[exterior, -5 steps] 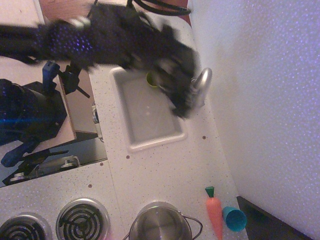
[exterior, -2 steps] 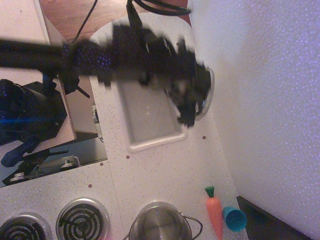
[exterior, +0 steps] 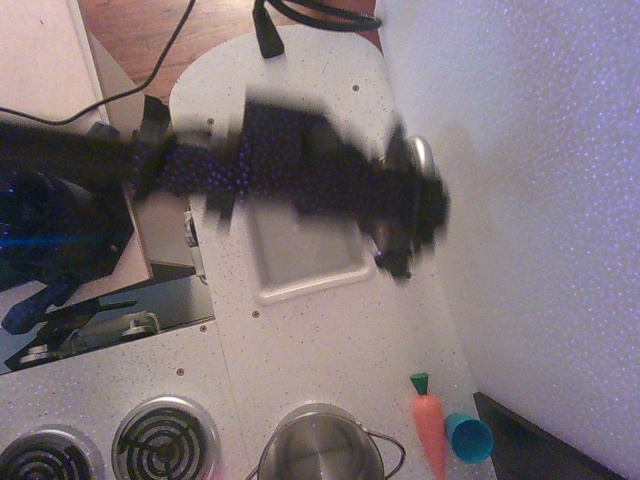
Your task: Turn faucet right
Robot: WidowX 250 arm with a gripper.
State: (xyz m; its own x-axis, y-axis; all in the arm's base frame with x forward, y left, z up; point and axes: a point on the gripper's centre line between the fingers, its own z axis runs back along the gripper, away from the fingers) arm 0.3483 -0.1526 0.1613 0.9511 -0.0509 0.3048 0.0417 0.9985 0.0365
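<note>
The shiny silver faucet (exterior: 418,153) stands on the counter at the right rim of the white sink (exterior: 300,270), next to the wall. Only its top shows; my blurred black arm covers the rest. My gripper (exterior: 402,250) hangs over the sink's right rim, just below the faucet in the picture. It is too blurred to tell whether its jaws are open or shut, or whether it touches the faucet.
A steel pot (exterior: 322,446) sits at the bottom edge. An orange toy carrot (exterior: 428,424) and a blue cup (exterior: 468,437) lie near the wall at lower right. Stove burners (exterior: 165,438) are at lower left. The wall (exterior: 540,200) runs close along the right.
My arm has swept down and right across the sink. The gripper has passed from beside the faucet's left to below it near the wall. The faucet is more covered now.
</note>
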